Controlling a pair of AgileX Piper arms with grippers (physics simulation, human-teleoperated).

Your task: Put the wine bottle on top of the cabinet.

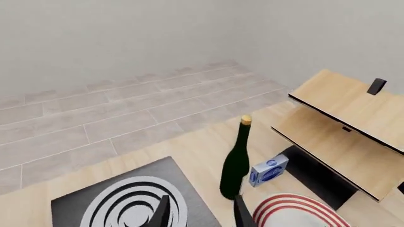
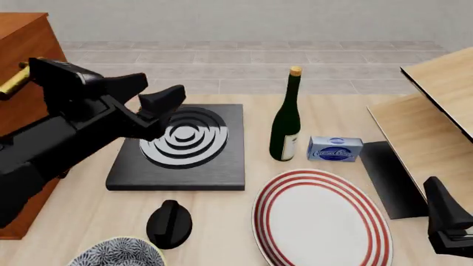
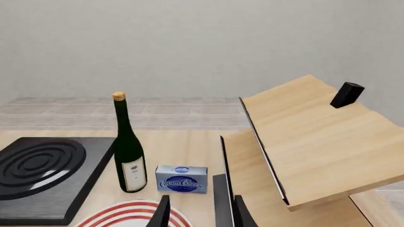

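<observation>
Wine bottle (image 2: 285, 126) upright, cabinet (image 2: 22, 50) cropped (mostly arm-hidden)

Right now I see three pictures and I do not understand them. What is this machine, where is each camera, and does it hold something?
These are simulator renders of two robot arms at a table. The front view looks from behind the arms; the other two come from cameras just behind each gripper.

The left gripper hovers open above the black stove plate. The right gripper is low near the striped plate, also open. Neither holds anything.

The green wine bottle stands upright, a small blue box beside it. A black knob and a patterned bowl lie nearer. The brown cabinet is on the left, pale wooden boards on the right.
</observation>
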